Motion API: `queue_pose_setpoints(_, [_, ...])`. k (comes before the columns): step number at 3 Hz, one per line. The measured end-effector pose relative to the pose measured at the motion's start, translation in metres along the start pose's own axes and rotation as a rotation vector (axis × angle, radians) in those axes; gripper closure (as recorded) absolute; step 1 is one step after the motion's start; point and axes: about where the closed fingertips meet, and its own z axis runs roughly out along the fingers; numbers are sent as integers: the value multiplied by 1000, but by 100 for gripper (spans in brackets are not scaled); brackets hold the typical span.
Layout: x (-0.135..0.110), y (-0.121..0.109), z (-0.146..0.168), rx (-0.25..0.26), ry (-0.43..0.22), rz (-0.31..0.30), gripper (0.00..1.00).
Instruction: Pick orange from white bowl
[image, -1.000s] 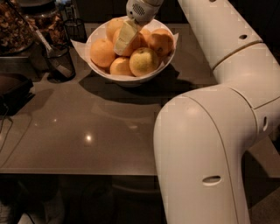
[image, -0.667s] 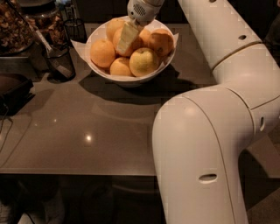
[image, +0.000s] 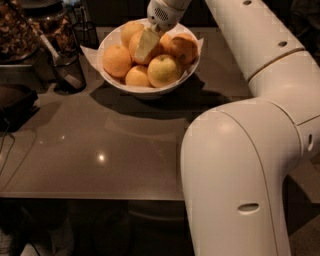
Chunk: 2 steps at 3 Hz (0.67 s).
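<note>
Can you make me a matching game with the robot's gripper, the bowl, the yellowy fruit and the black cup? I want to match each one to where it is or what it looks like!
Things:
1. gripper
2. bowl
3. yellowish fruit
4. black cup

Clues:
A. stands on the table, left of the bowl
B. white, with flaring sides
C. reaches down into the bowl from above
D. lies at the front, inside the bowl

Pairs: 1-C, 2-B, 3-D, 4-A
</note>
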Motion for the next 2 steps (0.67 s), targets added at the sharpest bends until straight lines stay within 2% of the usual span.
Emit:
queue_pose_setpoints(1, [0,0,0,0,-1,0,100])
queue_pose_setpoints(2, [-11,1,-11,-4,-75,1,100])
